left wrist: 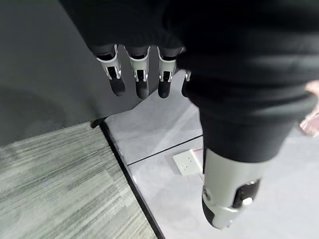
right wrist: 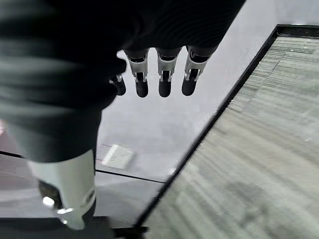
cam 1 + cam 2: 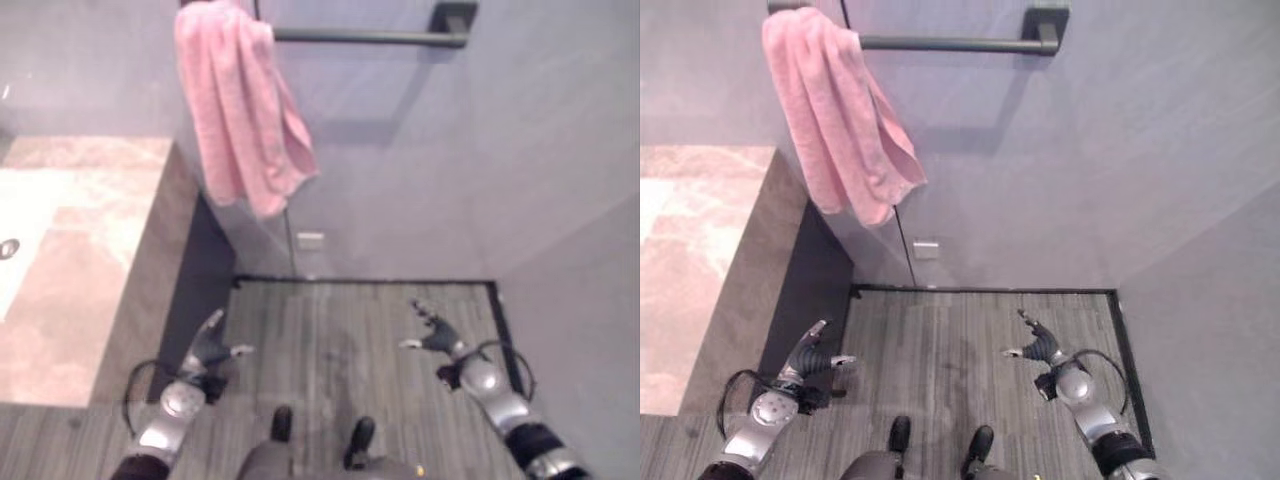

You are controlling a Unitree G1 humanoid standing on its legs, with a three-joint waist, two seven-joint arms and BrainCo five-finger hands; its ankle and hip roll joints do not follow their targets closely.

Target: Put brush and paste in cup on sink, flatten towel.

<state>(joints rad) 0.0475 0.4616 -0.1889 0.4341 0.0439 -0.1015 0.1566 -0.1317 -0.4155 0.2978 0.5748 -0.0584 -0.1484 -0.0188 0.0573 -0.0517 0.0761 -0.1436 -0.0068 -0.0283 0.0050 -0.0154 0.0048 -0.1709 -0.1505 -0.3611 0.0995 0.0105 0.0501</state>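
Silver-grey arms; dark-tipped silver fingers (image 1: 142, 79)

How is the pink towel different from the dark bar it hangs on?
The pink towel is soft and bunched up, drooping down in folds, while the dark bar is stiff, thin and straight, running sideways along the wall. The towel covers just one end of the bar; the rest of the bar is bare. Both are up on the grey wall, and neither hand, left or right, touches them.

You will find no text, label, number or sign that can be read here; the small white rectangular wall plate (image 3: 310, 240), at about 6 o'clock from the bunched pink cloth towel (image 3: 243, 110), bears marks too small to tell.
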